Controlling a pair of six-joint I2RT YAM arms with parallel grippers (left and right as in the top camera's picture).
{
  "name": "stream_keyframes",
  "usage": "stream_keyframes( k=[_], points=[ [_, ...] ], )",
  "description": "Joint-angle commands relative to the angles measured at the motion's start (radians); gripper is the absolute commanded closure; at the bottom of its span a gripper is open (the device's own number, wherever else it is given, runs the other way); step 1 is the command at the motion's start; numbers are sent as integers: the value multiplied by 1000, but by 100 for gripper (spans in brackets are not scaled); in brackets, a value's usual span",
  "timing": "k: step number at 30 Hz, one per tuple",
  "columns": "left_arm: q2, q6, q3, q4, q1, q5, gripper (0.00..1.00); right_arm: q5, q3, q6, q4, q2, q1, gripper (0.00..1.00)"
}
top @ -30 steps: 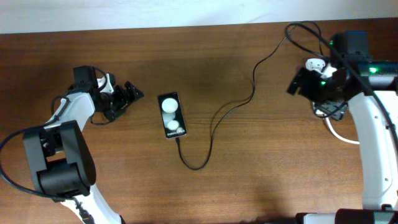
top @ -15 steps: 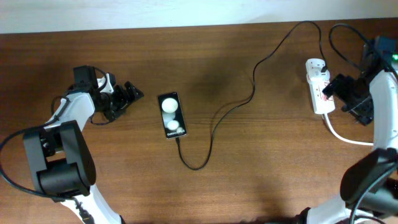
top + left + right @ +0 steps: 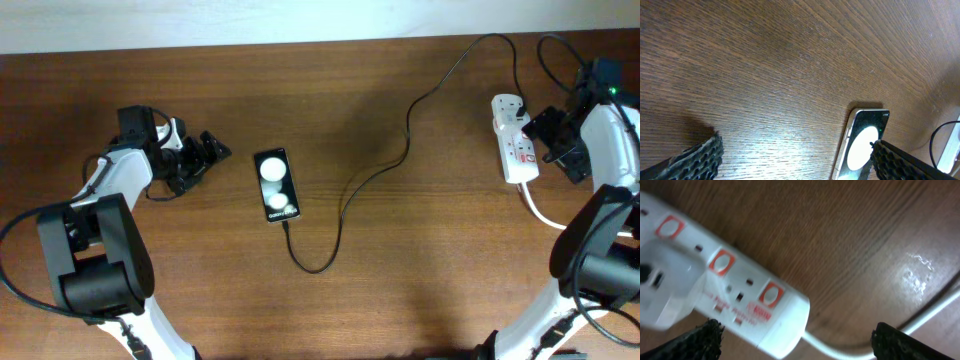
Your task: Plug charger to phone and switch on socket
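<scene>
The socket lies at the upper right of the overhead view. The charger runs from it to the lower end of the phone at centre and seems plugged in, so only the switch remains. The right pincer, spread wide and empty beside the socket, should narrow, set one fingertip on the red switch nearest the white adapter and press straight down so nothing slides on the surface; the left pincer sits wide open left of the phone.

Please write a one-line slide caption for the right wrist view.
Jaws open, the right gripper hangs over the white power strip with red switches on a wooden table.
</scene>
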Motion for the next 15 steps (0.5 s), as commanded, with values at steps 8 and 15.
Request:
stream_keyframes(
  k=[8,15],
  points=[
    [31,5,-22,-6,6,-50,1,20,-4,73,134,143,-15,1],
    [31,5,-22,-6,6,-50,1,14,-4,73,215,202,-15,1]
  ],
)
